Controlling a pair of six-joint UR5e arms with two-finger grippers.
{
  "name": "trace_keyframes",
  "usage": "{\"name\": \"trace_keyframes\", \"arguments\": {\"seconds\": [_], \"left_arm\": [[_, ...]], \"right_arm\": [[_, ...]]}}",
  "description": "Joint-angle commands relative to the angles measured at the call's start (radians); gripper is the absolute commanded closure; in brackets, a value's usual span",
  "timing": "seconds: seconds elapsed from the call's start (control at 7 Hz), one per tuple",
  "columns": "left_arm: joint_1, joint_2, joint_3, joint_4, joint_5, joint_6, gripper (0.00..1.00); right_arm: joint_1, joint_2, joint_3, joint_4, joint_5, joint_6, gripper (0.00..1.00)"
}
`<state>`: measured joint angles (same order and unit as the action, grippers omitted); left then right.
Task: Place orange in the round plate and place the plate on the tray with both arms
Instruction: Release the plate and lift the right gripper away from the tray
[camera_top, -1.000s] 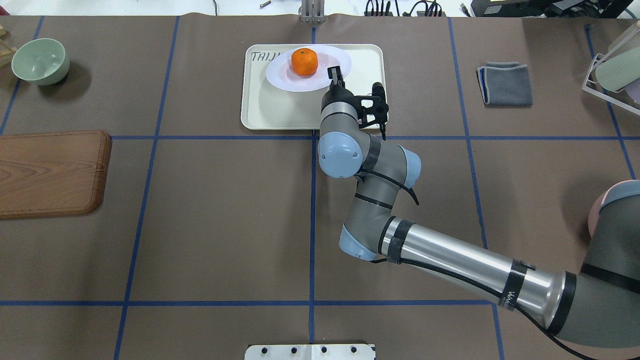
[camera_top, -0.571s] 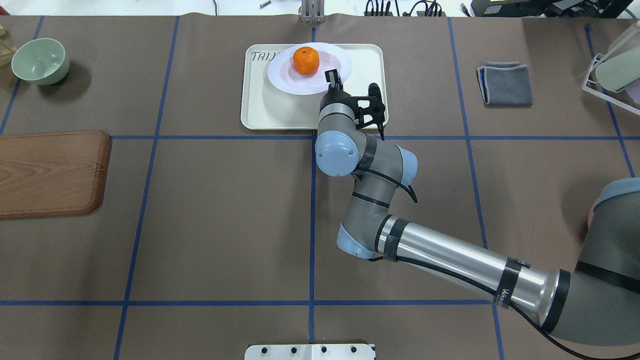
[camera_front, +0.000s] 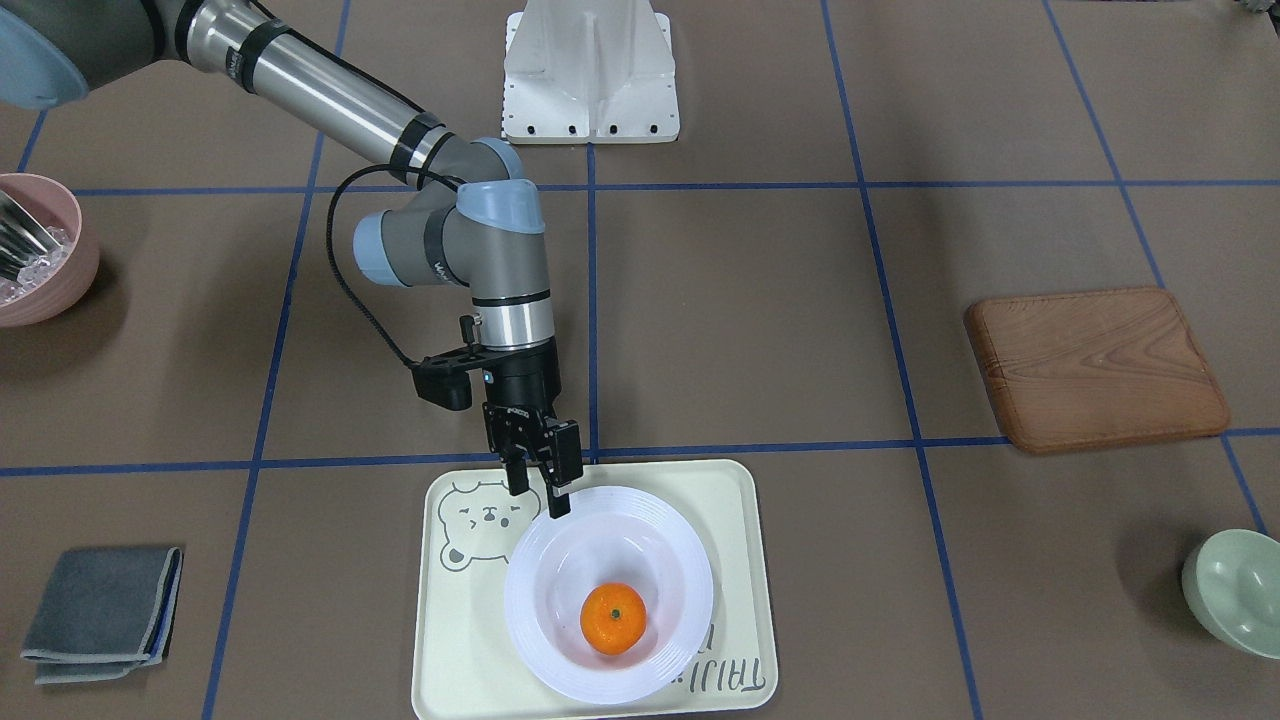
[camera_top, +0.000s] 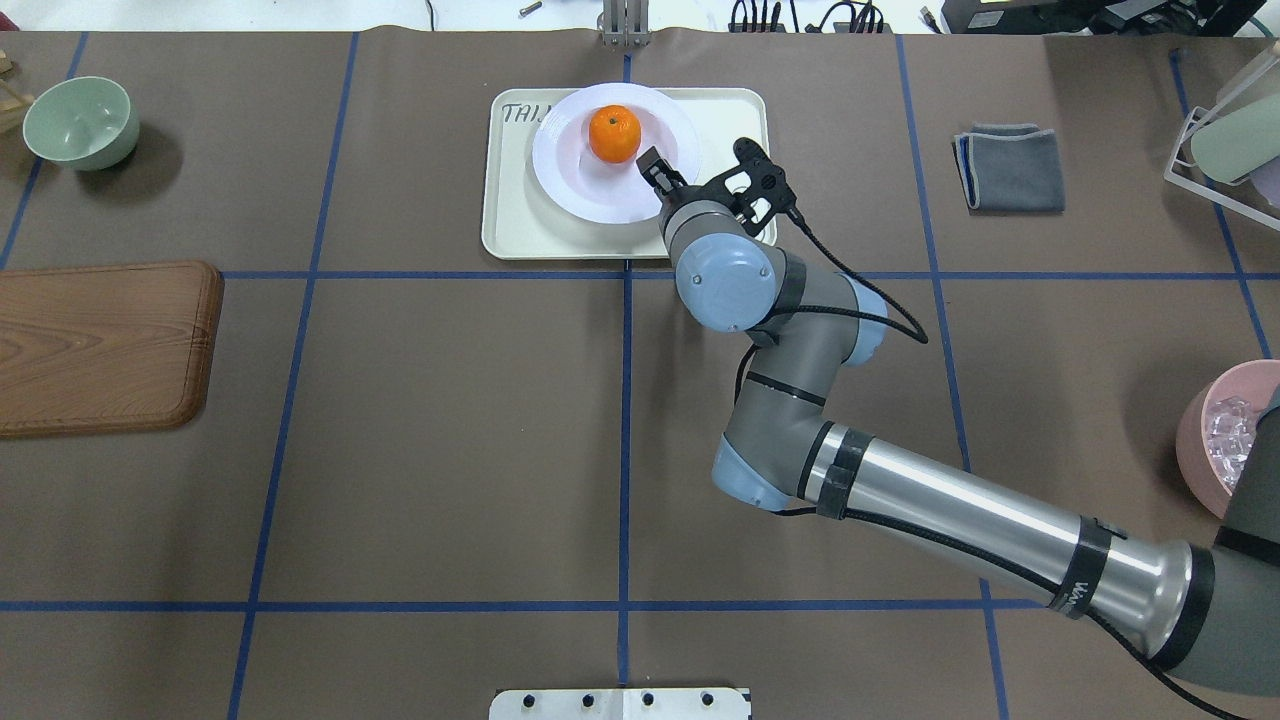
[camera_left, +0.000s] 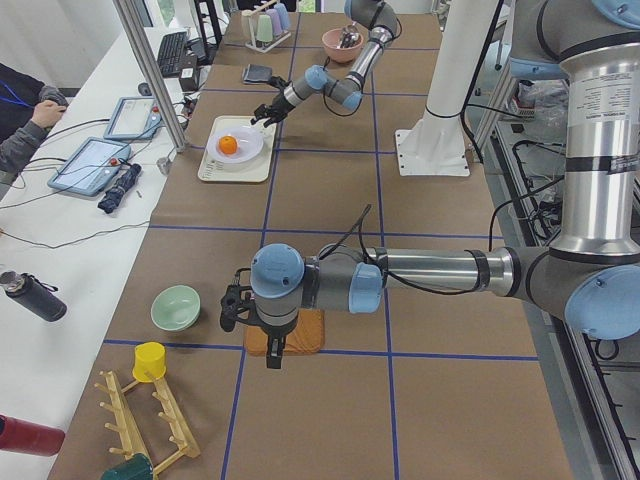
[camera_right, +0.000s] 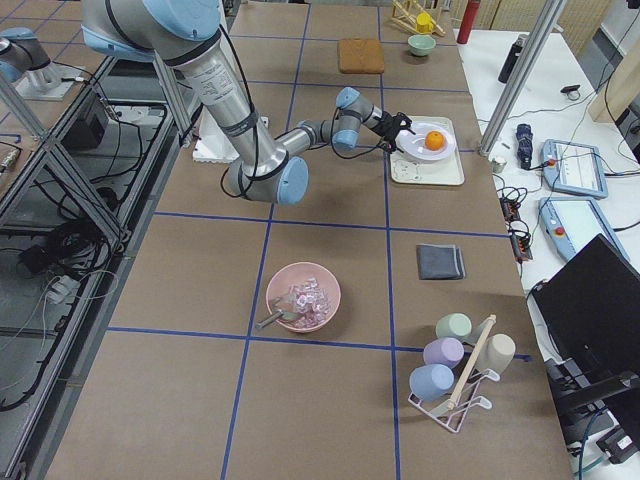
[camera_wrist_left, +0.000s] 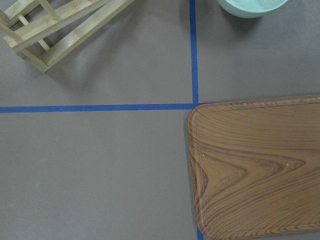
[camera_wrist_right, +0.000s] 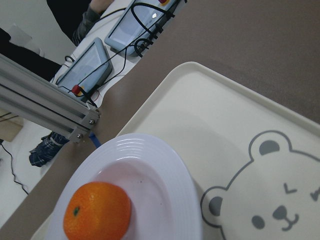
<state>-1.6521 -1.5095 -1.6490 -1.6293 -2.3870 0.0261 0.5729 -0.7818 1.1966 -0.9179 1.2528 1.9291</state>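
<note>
Right gripper (camera_front: 539, 500): tilted down at the robot-side edge of the round plate (camera_front: 695, 590). One finger overlaps the ridged rim and the other ends just outside it, over the tray (camera_front: 450, 640).
Right jaws: wide open and still opening. They do not pinch the rim.
Round plate: lies on the tray directly under the right fingertips and covers part of the lettering.
Orange (camera_front: 613, 619): sits in the plate's well, near the right fingertips on the side away from the robot, not touching them.
Tray: beneath both gripper and plate, with the bear face just beside the fingers.
Left gripper (camera_left: 272, 358): well apart from the tray, pointing down over the wooden board (camera_left: 302, 335). Its jaws are wide open.
Green bowl (camera_left: 175, 307): on the table near the left gripper, beside the board.
</note>
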Motion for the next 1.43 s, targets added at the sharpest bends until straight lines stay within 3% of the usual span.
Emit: {"name": "trace_keyframes", "arguments": {"seconds": [0.0,0.43,0.71,1.0,1.29], "left_arm": [[0.000,0.002,0.000,0.000,0.000,0.000,0.02],[0.000,0.015,-0.011,0.005,-0.001,-0.005,0.02],[0.008,0.024,-0.038,0.005,0.003,-0.081,0.02],[0.021,0.026,-0.052,0.005,0.005,-0.081,0.02],[0.055,0.026,-0.069,0.005,0.041,-0.080,0.02]], "right_arm": [[0.126,-0.046,0.107,-0.222,0.295,-0.388,0.00],[0.356,-0.121,0.208,-0.469,0.601,-0.964,0.00],[0.599,-0.251,0.235,-0.506,0.843,-1.414,0.00],[0.788,-0.402,0.235,-0.512,0.945,-1.765,0.00],[0.924,-0.508,0.239,-0.571,0.993,-1.957,0.00]]}}
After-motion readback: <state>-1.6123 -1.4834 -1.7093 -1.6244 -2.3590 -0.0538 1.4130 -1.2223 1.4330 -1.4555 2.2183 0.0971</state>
